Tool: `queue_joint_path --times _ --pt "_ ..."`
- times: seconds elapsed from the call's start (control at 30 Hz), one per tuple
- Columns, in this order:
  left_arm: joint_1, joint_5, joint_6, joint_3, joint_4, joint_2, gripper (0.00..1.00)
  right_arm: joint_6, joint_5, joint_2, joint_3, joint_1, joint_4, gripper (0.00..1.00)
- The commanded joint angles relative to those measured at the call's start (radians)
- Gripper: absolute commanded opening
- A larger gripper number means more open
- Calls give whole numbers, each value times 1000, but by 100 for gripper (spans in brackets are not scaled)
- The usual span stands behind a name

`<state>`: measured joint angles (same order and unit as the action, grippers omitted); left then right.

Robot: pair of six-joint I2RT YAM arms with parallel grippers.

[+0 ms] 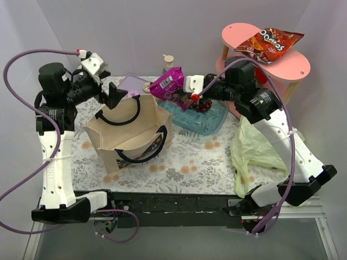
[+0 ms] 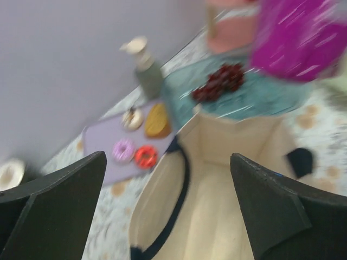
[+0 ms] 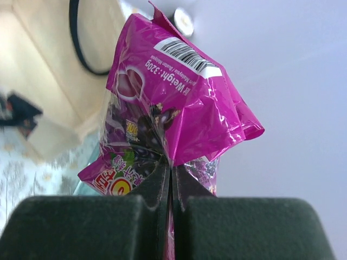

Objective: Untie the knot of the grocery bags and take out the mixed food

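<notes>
My right gripper (image 3: 172, 179) is shut on a purple snack packet (image 3: 173, 114) and holds it in the air over the blue tray's (image 1: 214, 125) left end, by the tote's far right corner. Dark red grapes (image 1: 203, 104) lie in that tray. The beige canvas tote (image 1: 130, 130) stands open at centre left, with nothing inside. Above its far left rim, my left gripper (image 1: 114, 97) hangs open and empty, looking into the tote (image 2: 227, 189). The pale-green plastic bag (image 1: 255, 149) lies limp at the right; I cannot make out a knot on it. The Doritos bag (image 1: 269, 44) rests on the pink stool (image 1: 295, 65).
A pump bottle (image 1: 168, 64) stands at the back by the wall. A lavender tray (image 2: 108, 135) with toy donuts lies behind the tote. The pink stool stands at the back right, close to my right arm. A floral cloth (image 1: 190, 162) covers the table.
</notes>
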<state>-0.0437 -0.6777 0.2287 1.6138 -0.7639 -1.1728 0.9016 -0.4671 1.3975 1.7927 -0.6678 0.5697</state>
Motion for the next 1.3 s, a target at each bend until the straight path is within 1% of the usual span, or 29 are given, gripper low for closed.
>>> queue_joint_path --times 0.0,0.07,0.1,0.13,0.17,0.2,0.27,0.37,0.4,0.47,0.53,0.57,0.63,0.73,0.77,0.8,0.83,0.87,0.9,0.93,0.97,1.0,1.03,1.07,1.1,1.13,1.2,1.23,1.27 --pt "16 -474 156 171 -14 -141 98 235 85 -26 8 -1 -2 1" --pt "28 -555 223 195 36 -186 98 250 110 -15 33 -1 12 1" --pt "85 -577 248 184 69 -200 98 256 116 7 78 -1 48 1" --pt "100 -594 279 173 107 -220 98 264 125 21 105 -3 76 1" --pt "116 -620 335 158 189 -226 98 275 128 47 128 -4 97 1" --pt "140 -623 363 125 231 -231 98 298 133 57 166 -7 129 1" --pt "163 -609 391 97 308 -251 98 324 154 73 188 -30 144 1" --pt "200 -580 376 98 327 -304 98 373 188 78 191 -68 148 1" --pt "223 -541 382 100 336 -317 98 379 196 80 191 -81 151 1" --pt "245 -519 377 104 351 -350 98 393 214 80 183 -117 162 1" --pt "281 -508 388 106 368 -369 98 414 241 75 166 -162 167 1" --pt "318 -505 386 104 367 -379 98 421 252 69 146 -176 157 1" --pt "356 -487 333 95 339 -396 98 428 275 66 134 -209 141 1" --pt "430 -479 281 77 272 -409 97 439 304 70 132 -225 130 1" --pt "445 -477 259 74 241 -412 90 436 314 69 125 -225 125 1" --pt "465 -480 247 74 223 -415 79 431 332 54 73 -223 95 1" --pt "472 -480 242 74 209 -424 51 413 382 38 30 -219 58 1" --pt "476 -476 265 75 195 -430 31 387 410 -12 -19 -213 15 1" --pt "476 -459 290 81 193 -435 11 326 433 -44 -142 -205 -84 1" --pt "476 -436 308 90 193 -442 0 300 459 -79 -200 -178 -128 3" --pt "476 -406 332 101 189 -445 0 272 464 -156 -266 -158 -170 9" --pt "476 -387 339 145 186 -447 0 223 507 -191 -362 -139 -213 32" --pt "476 -370 351 170 184 -449 0 205 516 -225 -409 -95 -261 43" --pt "476 -355 363 196 181 -453 0 185 528 -283 -444 -72 -283 55" --pt "476 -335 363 246 175 -455 0 148 563 -304 -475 -49 -301 66" --pt "476 -329 360 265 170 -456 0 134 577 -322 -531 2 -329 67" --pt "476 -318 353 279 170 -449 0 115 596 -353 -573 57 -340 67" --pt "476 -313 351 267 175 -444 0 109 602 -356 -601 109 -338 67" --pt "475 -309 353 259 187 -439 0 106 613 -354 -610 131 -340 67"
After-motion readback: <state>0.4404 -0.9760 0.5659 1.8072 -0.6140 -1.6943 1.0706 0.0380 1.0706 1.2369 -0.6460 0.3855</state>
